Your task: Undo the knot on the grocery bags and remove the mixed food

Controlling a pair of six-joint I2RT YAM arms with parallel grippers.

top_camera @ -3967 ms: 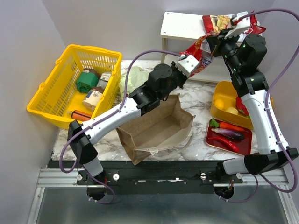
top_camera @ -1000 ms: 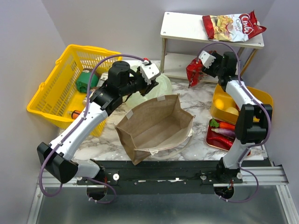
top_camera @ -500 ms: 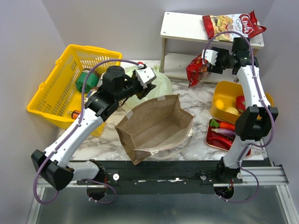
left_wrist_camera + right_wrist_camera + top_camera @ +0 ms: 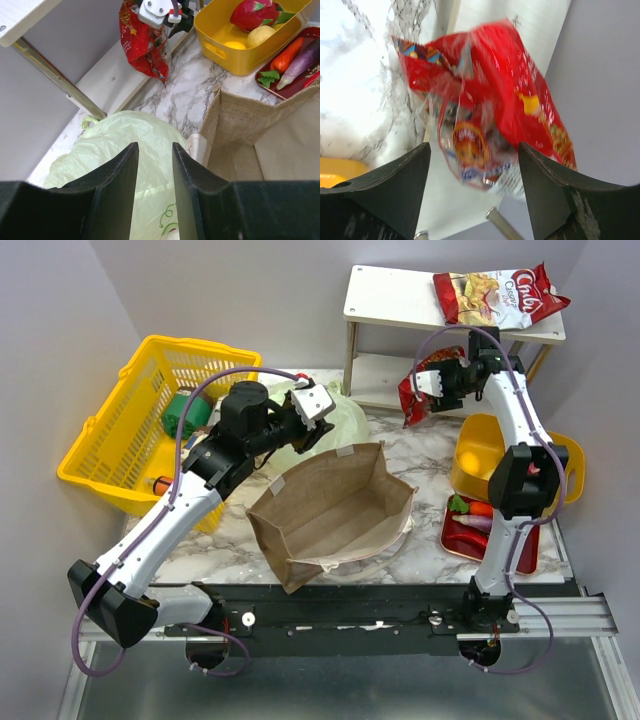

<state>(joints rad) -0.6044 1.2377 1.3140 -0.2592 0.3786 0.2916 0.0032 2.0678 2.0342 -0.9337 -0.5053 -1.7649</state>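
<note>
paper bag (image 4: 330, 508) centre, basket (image 4: 118, 432) left (tub (image 4: 468, 478) right)

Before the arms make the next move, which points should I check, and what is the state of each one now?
1. Right hand free of the red snack packet: ok. The fingers stand wide and the packet lies ahead of them, not pinched.
2. Left hand empty: ok. Nothing is in the gap between its fingers.
3. Left hand over the green plastic bag: ok.
4. Top of that bag untied: cannot tell. It is not clearly shown.
5. Brown paper bag emptied: ok. It lies open and nothing is visible inside.
</note>
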